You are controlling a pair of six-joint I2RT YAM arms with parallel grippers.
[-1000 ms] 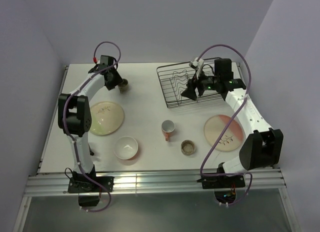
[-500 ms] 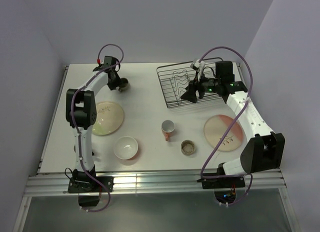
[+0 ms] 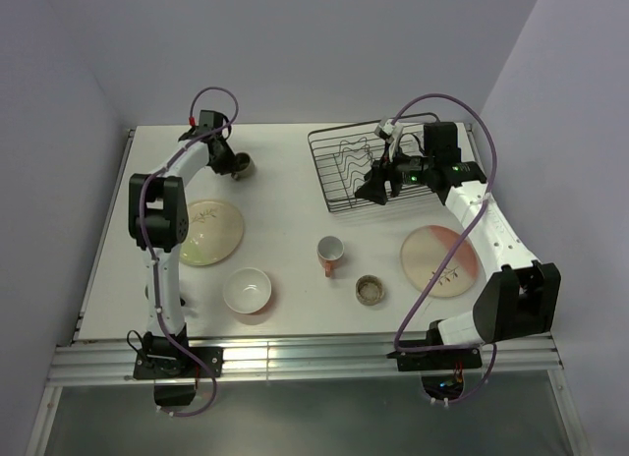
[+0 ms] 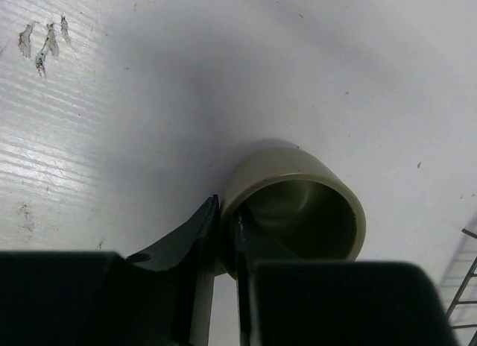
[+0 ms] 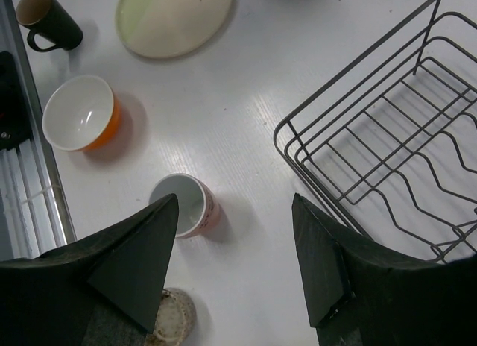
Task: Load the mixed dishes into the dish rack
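At the back left of the table, my left gripper [image 3: 234,165] is shut on the small olive cup [image 3: 245,165]. In the left wrist view, one finger is outside the olive cup [image 4: 298,204] and one inside, pinching its wall between the left gripper's [image 4: 226,208] tips. My right gripper [image 3: 376,186] hangs open and empty over the near-left corner of the black wire dish rack [image 3: 334,181]. In the right wrist view, the right gripper [image 5: 235,198] is above bare table between the pink mug [image 5: 190,208] and the rack [image 5: 277,137].
On the table lie a cream plate [image 3: 208,232], a white bowl [image 3: 247,291], the pink mug [image 3: 329,253], a small brown cup [image 3: 370,290] and a cream-and-pink plate [image 3: 439,261]. The right wrist view also shows a dark mug [image 5: 48,21] near the table's front-left edge.
The left gripper's jaws have closed onto the olive cup's wall. The right gripper has stayed open and barely moved.
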